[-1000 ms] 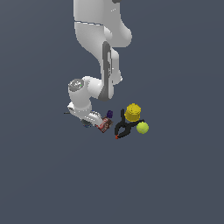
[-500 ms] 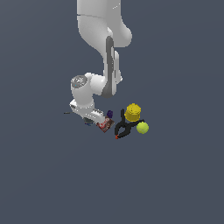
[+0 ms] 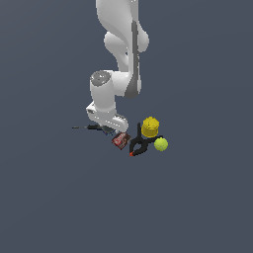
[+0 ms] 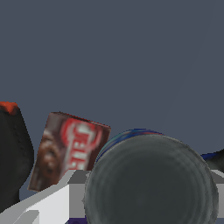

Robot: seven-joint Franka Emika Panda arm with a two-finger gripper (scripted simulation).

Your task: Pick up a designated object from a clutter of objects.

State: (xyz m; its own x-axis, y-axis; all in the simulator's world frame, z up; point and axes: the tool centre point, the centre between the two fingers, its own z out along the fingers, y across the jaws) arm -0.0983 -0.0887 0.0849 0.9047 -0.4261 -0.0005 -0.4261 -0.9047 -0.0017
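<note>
The squat round can fills the wrist view, with a dark grey top and a thin blue band at its rim. It sits between my gripper's fingers, which close against its sides. In the exterior view the gripper is low at the left end of the clutter, and the hand hides the can. The red-brown packet lies just beside it and also shows in the wrist view.
A black clamp with orange tips lies to the exterior view's right of the packet and shows in the wrist view. Behind it stand the yellow cylinder and the yellow-green ball. A slim screwdriver lies to the exterior view's left of the hand.
The hand has shifted a little up and toward the exterior view's right. It now covers the tiny purple item that showed before. The packet has shifted slightly to that view's right; the other objects have not moved.
</note>
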